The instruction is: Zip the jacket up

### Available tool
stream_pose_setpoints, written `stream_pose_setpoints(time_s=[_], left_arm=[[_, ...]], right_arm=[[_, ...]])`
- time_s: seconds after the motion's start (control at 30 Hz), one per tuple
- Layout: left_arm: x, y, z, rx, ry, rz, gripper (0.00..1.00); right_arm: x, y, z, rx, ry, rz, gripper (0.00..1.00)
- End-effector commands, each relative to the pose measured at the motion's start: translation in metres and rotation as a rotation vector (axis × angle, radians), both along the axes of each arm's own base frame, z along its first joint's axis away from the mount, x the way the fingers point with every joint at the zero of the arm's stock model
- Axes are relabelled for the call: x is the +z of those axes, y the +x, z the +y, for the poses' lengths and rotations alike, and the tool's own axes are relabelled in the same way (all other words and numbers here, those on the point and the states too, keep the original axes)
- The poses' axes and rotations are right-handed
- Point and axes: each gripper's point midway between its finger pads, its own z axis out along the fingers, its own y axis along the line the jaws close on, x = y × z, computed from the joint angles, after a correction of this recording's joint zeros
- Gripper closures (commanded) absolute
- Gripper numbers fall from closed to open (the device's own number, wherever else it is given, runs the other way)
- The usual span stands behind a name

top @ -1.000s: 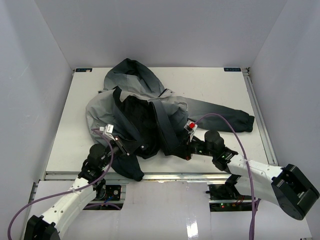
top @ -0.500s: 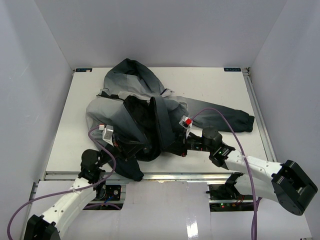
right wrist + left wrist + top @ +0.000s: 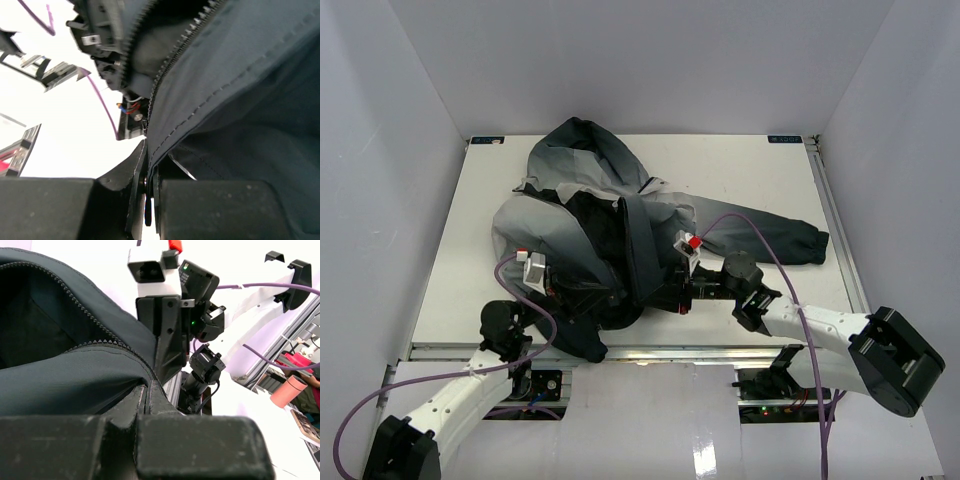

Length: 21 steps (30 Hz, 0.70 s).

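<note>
The jacket (image 3: 610, 165) lies bunched on the white table (image 3: 760, 165), hood at the back, one sleeve (image 3: 775, 232) stretched to the right, black lining showing in the middle. My left gripper (image 3: 582, 296) is shut on the jacket's left front edge near the hem. In the left wrist view its fingers (image 3: 160, 399) pinch dark fabric (image 3: 75, 377) beside the zipper teeth (image 3: 75, 302). My right gripper (image 3: 667, 298) is shut on the opposite front edge. In the right wrist view the zipper-lined fabric edge (image 3: 165, 125) runs down between its fingers (image 3: 135, 172). The two grippers face each other closely.
Grey enclosure walls stand on three sides. A metal rail (image 3: 650, 352) runs along the table's near edge. Purple cables (image 3: 760, 235) loop over both arms. In the left wrist view the right wrist camera (image 3: 152, 272) sits close ahead.
Both grippers have moved up, carrying the jacket's front edges. The lower front of the jacket is now gathered together between them.
</note>
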Motion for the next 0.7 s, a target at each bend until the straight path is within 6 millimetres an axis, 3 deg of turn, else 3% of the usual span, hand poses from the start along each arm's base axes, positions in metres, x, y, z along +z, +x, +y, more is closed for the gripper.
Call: stream_pose_setpoints(time_s=[0.0,0.67], left_arm=[[-0.043,-0.015,0.003,-0.032,0.029,0.022,1.0],[-0.042,-0.019,0.007,-0.021,-0.014,0.021,1.0]], right_arm=[[0.049,-0.015,0.007,0.088,0.15,-0.129,0.92],[0.066,-0.02,0.014,0.105,0.214,-0.137,0.92]])
